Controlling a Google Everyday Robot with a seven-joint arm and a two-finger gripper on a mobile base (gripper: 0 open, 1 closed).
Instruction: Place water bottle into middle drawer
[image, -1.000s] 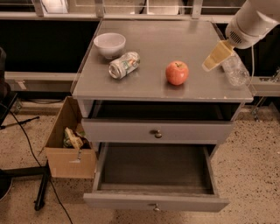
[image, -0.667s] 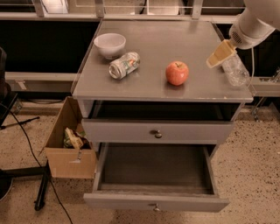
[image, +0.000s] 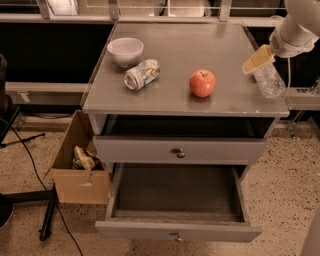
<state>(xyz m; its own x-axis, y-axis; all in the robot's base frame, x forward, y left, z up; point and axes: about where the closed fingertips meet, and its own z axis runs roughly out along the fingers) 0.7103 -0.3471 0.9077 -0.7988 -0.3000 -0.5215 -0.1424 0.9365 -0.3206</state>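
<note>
While the gripper (image: 257, 60) hangs at the water bottle (image: 270, 81) on the table (image: 200, 45), neither its grip nor label writing is discernible.

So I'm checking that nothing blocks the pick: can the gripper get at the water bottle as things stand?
Probably yes. The gripper hangs just above the water bottle at the right edge of the table. The apple lies apart to the left, and nothing stands between gripper and bottle.

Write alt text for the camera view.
The gripper is beside the water bottle at the right edge of the grey table; below, the middle drawer stands open. An apple, a can and a white bowl rest on top.
</note>
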